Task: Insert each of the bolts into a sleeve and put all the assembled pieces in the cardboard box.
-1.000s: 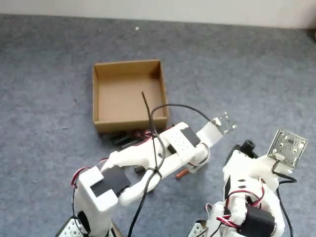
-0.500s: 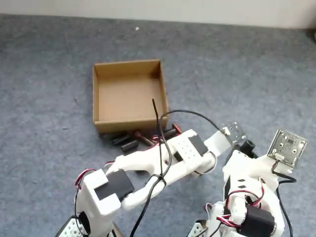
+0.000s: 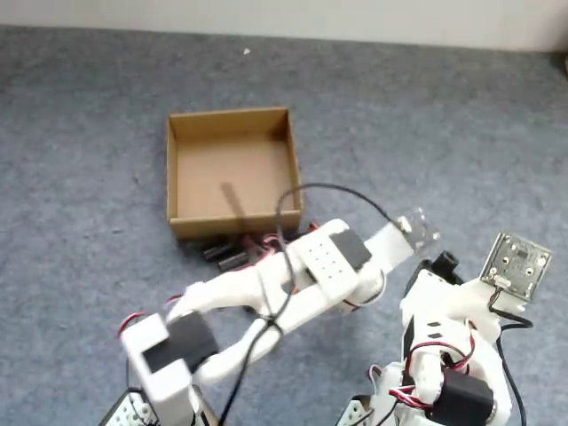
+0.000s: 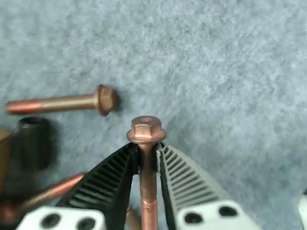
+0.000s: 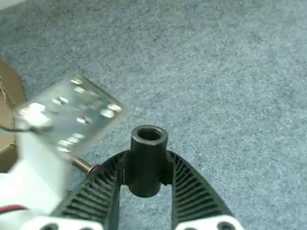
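High view: cardboard box (image 3: 222,173) on grey carpet (image 3: 444,106) w/ loose sleeves (image 3: 233,261) just by its near wall, an arm lying over them — left wrist view: left gripper (image 4: 146,149) clamped on copper bolt (image 4: 146,135), second bolt (image 4: 62,102) flat on carpet nearby — right wrist view: right gripper (image 5: 146,162) clamped round black sleeve (image 5: 148,143), bore facing out.
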Available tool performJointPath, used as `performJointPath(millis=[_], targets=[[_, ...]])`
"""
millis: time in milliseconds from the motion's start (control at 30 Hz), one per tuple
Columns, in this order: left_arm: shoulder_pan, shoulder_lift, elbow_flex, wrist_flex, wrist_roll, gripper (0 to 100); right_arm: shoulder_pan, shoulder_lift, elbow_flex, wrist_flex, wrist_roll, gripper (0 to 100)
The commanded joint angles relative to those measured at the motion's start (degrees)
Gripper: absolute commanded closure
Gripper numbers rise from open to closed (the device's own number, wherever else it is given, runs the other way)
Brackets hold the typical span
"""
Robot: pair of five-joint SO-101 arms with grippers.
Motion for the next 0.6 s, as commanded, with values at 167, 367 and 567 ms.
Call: performJointPath(millis=[167, 367, 567], targets=[[-6.46, -27.38, 5.49, 5.27, -6.51, 99, -3.74, 0.13, -2.95, -0.92, -0.35, 99.4], [-7.87, -47.25, 13.23, 5.27, -6.42, 99, -8.13, 0.13, -3.03, -1.54, -0.62, 99.4], [-9.98, -70.11, 20.70, 4.75, -6.59, 99, -12.62, 0.13, -3.12, -1.63, -0.62, 99.4]])
